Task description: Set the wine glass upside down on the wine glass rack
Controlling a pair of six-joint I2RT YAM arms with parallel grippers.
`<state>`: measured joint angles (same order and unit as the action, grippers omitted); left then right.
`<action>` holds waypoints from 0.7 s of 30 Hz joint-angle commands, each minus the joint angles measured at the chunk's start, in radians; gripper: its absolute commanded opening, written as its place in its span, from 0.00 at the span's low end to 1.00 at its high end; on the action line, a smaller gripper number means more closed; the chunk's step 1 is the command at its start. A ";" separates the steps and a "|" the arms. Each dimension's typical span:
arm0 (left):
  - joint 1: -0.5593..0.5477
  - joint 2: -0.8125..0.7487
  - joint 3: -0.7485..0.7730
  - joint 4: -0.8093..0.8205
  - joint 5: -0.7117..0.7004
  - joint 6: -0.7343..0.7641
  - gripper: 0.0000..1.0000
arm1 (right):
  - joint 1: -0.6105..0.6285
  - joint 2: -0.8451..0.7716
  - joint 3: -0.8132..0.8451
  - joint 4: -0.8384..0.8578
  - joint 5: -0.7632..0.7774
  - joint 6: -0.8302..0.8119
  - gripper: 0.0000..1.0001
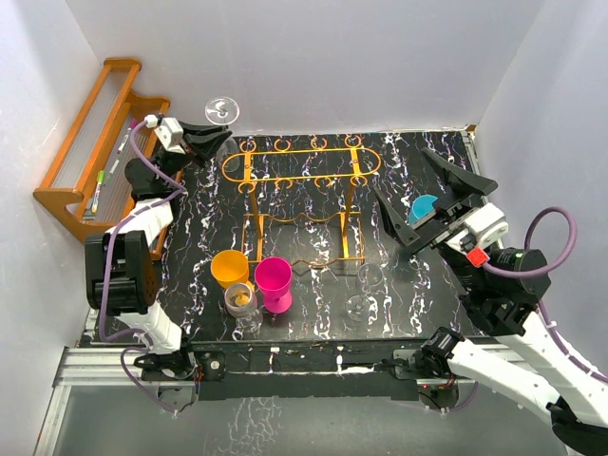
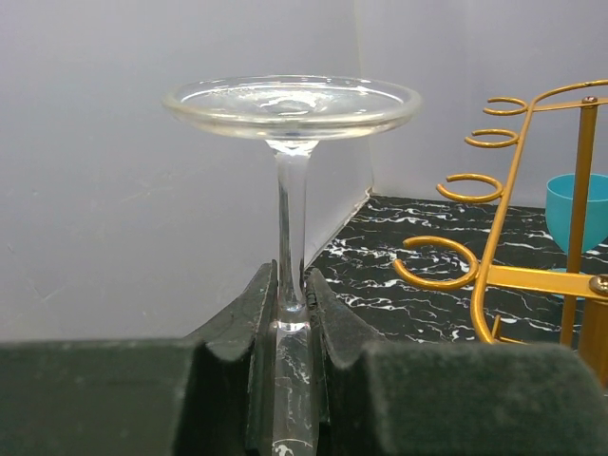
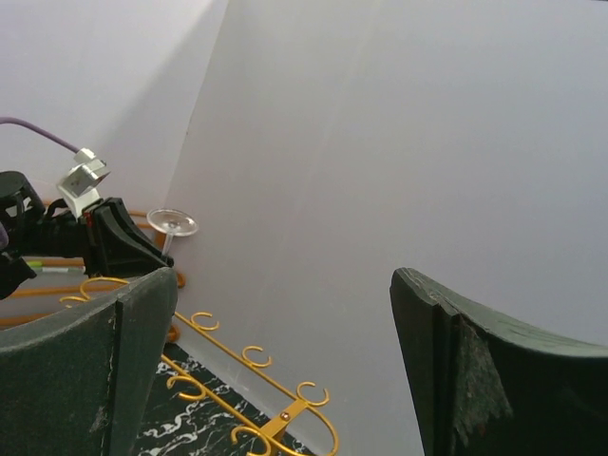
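**A:** While the left gripper (image 2: 292, 294) pinches the wine glass (image 2: 292, 104) by its stem, foot up, where's it sitting?

**B:** Just beside the left end of the wine glass rack (image 1: 304, 161). Meanwhile the right gripper (image 1: 425, 197) hangs with fingers spread wide.

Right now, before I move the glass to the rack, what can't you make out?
Wine glass bowl: left wrist view, mostly hidden behind the fingers of the left gripper and cut by the bottom edge.
Wine glass rack: left wrist view, cut off by the right edge; right wrist view, legs below the frame.
Gap from glass to rack: right wrist view, too small to judge.
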<state>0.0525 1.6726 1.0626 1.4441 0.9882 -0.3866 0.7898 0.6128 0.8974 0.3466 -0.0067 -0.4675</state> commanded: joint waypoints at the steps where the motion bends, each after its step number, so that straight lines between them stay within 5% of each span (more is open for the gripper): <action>1: -0.023 0.011 -0.022 0.128 0.002 -0.009 0.00 | 0.003 0.021 0.042 -0.052 0.009 0.043 0.98; 21: -0.094 0.007 -0.118 0.174 0.048 0.029 0.00 | 0.002 0.064 0.053 -0.059 -0.025 0.121 0.98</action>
<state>-0.0387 1.7466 0.9661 1.5356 1.0103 -0.3836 0.7898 0.6792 0.9108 0.2680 -0.0448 -0.3626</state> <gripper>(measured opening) 0.099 0.982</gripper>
